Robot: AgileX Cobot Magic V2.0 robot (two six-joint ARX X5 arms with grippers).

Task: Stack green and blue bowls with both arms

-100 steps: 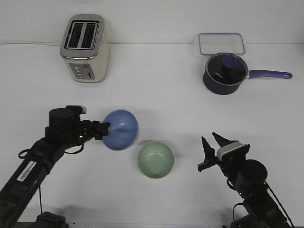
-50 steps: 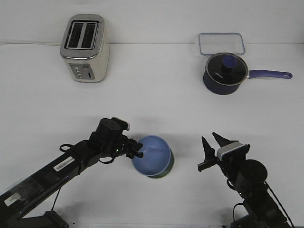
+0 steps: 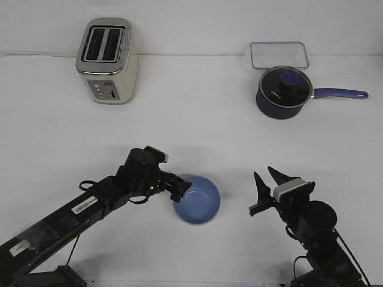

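Note:
The periwinkle blue bowl (image 3: 198,202) sits upright at the front middle of the table. The pale green bowl is hidden; the blue bowl stands where it stood. My left gripper (image 3: 181,188) reaches in from the left and is opening at the blue bowl's left rim. My right gripper (image 3: 267,179) is open and empty, a short way to the right of the bowl, with its fingers pointing up and away.
A cream toaster (image 3: 108,60) stands at the back left. A dark navy saucepan (image 3: 283,91) with a glass lid and a long blue handle stands at the back right, with a clear rectangular container (image 3: 279,55) behind it.
My left arm carried the blue bowl from the left over the green bowl and lowered it, so the green bowl is now covered. The right arm has not moved.

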